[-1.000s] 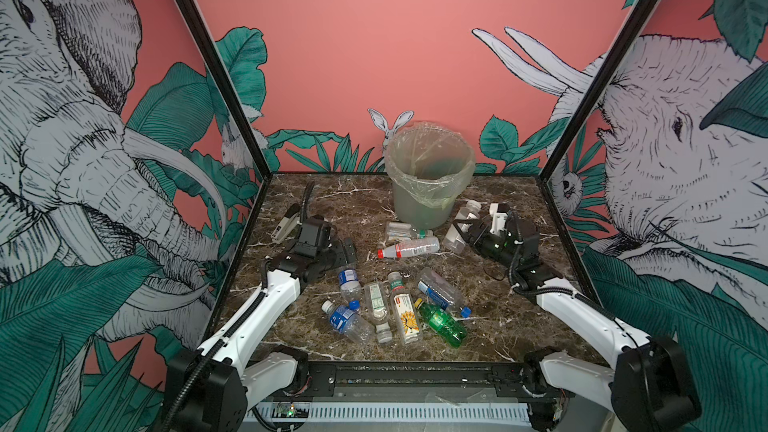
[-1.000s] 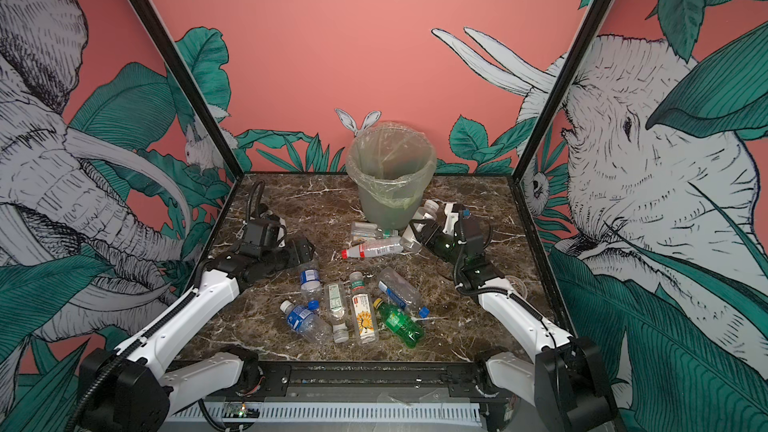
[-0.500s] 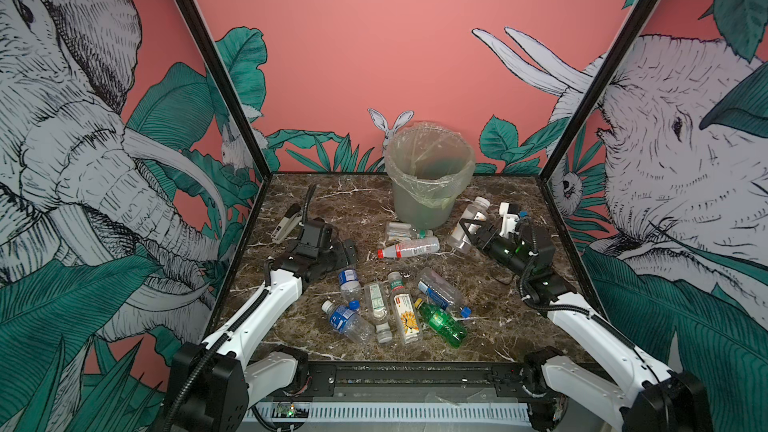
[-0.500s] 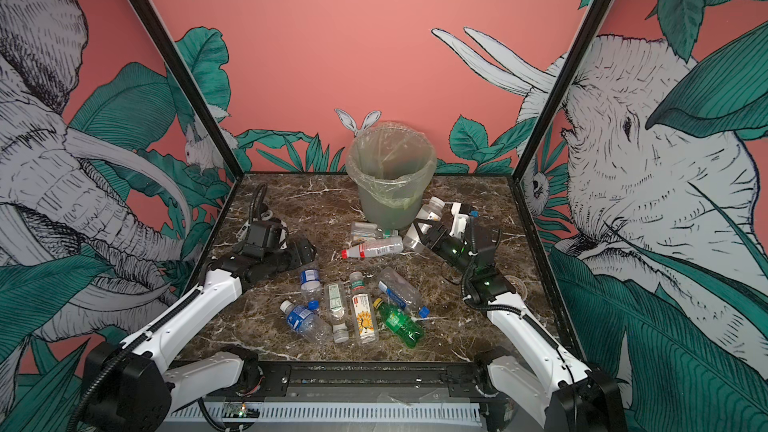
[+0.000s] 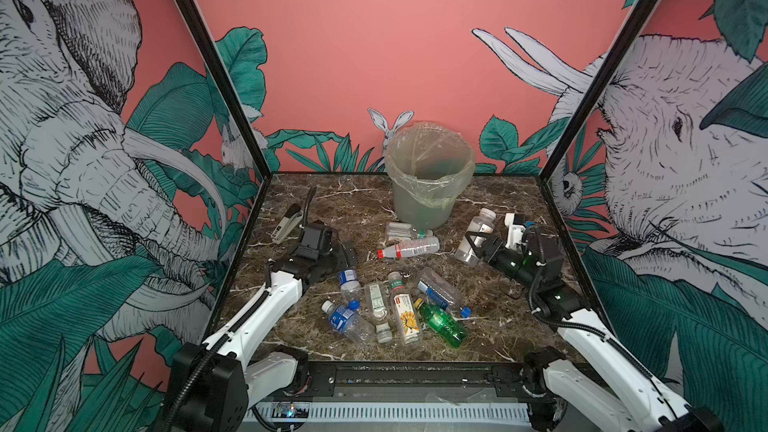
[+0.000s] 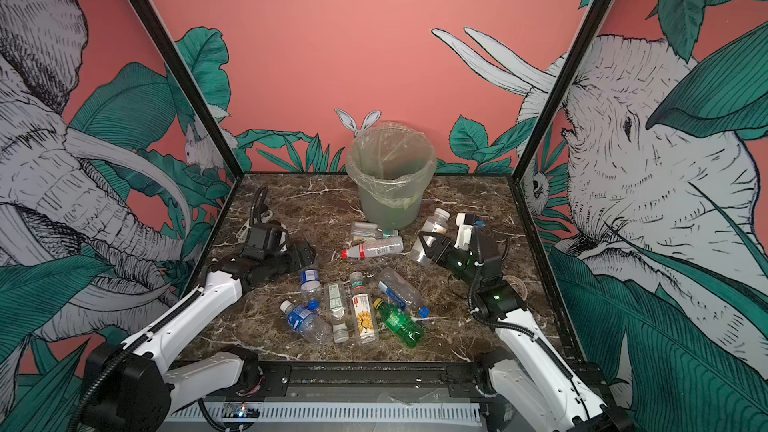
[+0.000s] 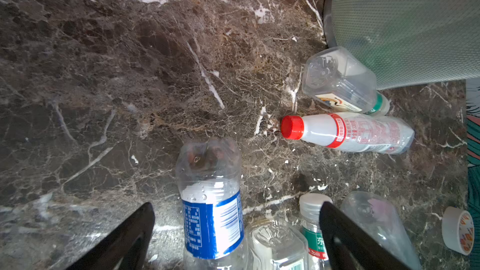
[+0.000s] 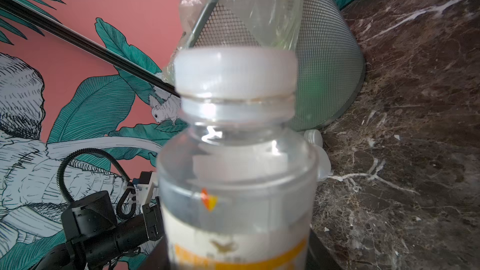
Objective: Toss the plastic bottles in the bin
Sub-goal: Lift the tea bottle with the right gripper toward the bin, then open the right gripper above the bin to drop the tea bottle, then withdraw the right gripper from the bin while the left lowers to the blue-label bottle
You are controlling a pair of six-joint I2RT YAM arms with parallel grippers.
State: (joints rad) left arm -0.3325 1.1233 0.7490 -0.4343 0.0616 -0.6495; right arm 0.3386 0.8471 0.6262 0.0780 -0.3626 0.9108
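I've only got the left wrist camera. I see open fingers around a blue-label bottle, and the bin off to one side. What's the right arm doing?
Observer: The right gripper is shut on a white-capped bottle, clear with a yellow-and-white label.
Operator: Is it over the bin?
Observer: No. In both top views that bottle is beside the bin, to its right, not above the opening.
Operator: Anything else on the table I'm missing?
Observer: A white-and-black stapler lies near the left wall; it is not a bottle.
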